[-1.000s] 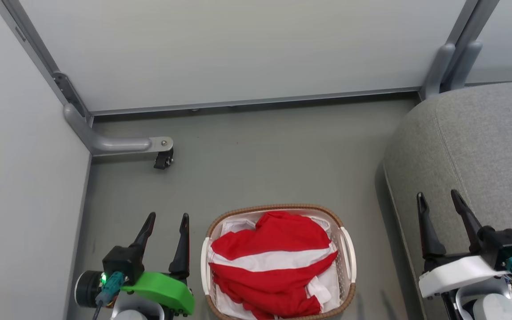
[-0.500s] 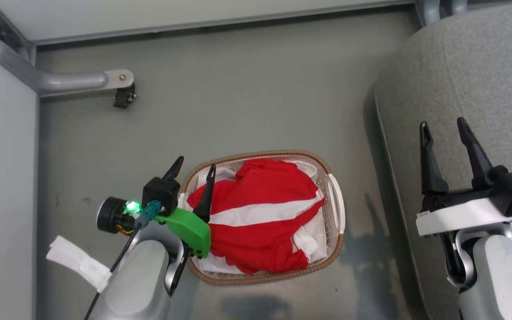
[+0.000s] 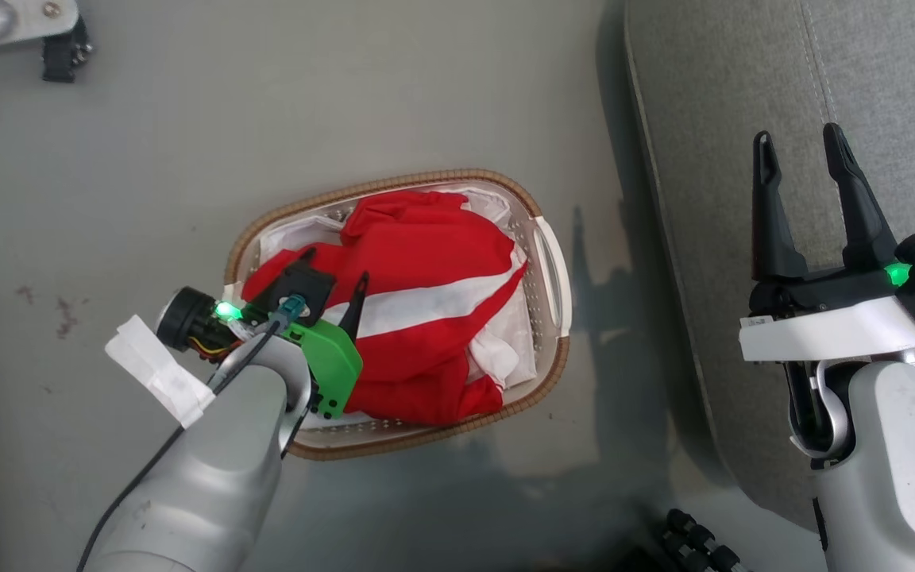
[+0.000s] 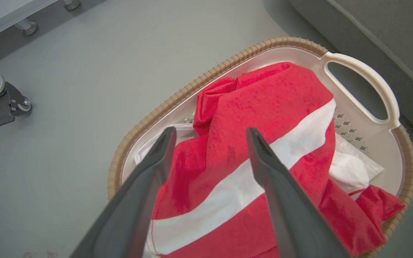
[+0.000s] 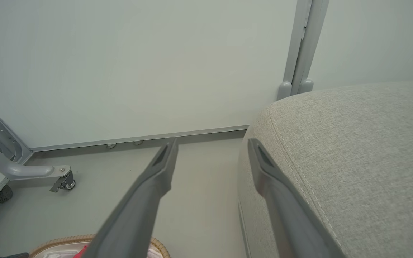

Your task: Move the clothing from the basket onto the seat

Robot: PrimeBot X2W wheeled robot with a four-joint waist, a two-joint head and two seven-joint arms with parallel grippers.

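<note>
**Left jaws over the basket, clothing all inside**

Clothing [image 3: 426, 262] sits bunched in the basket [image 3: 394, 179]. It's soft red knit w/ a broad white band across it, folds piled above the rim. The basket is oval white plastic w/ small holes in the wall, a ribbed brown woven rim and a looped white handle [image 4: 364, 77]. A crumpled white liner [image 4: 350, 168] pokes out under the red on the seat side.

L jaws are spread wide, released, over the basket's left half. The two dark tapered fingers [image 4: 145, 186] straddle the red cloth and its white band. Can't tell if the tips touch the fabric.

R jaws are also spread wide and gripping nothing, w/ fingers [image 3: 771, 214] above the seat [image 3: 727, 95]. The seat is grey woven upholstery w/ a rounded edge and a stitched seam, just right of the basket but apart from it.

The floor [image 3: 267, 119] is smooth grey-green, slightly glossy, w/ a few reddish marks at far left. A metal frame leg w/ a small black caster [image 5: 65, 182] stands well off from the basket. Pale flat wall panels [image 5: 156, 71] w/ grey posts close the room behind.
</note>
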